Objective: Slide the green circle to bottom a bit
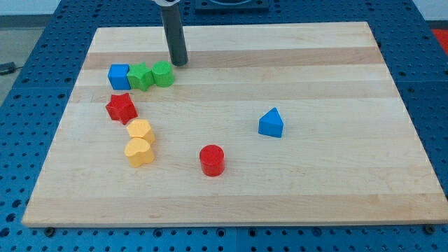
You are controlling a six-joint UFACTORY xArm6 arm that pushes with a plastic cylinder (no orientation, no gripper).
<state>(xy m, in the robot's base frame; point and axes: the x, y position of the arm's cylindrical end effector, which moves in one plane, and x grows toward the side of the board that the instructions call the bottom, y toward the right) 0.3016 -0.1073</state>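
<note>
Green circle [163, 73] sits near the board's [315, 189] top-left, last on the right of a tight row: blue cube [119, 76], green star [141, 76], then the circle, each touching or nearly touching its neighbour. My tip [179, 63] is down on the wood just above and to the right of the circle, close to its upper edge; can't tell if it's touching. Tool is a bare rod, nothing to clench or release, holding nothing. That spot reads as a setup for a downward shove: tip on the far side of the circle from where it should go. It's a bit right of centre, so a straight pull down may glance the circle leftward into the green star; I'd shift slightly left first. Room below the circle is open wood for a short slide. Red star [121, 107] lies down-left, two yellow blocks [141, 142] further down, red cylinder [212, 160] and blue triangle [271, 123] well apart. Top edge is near behind the tip, no issue.
</note>
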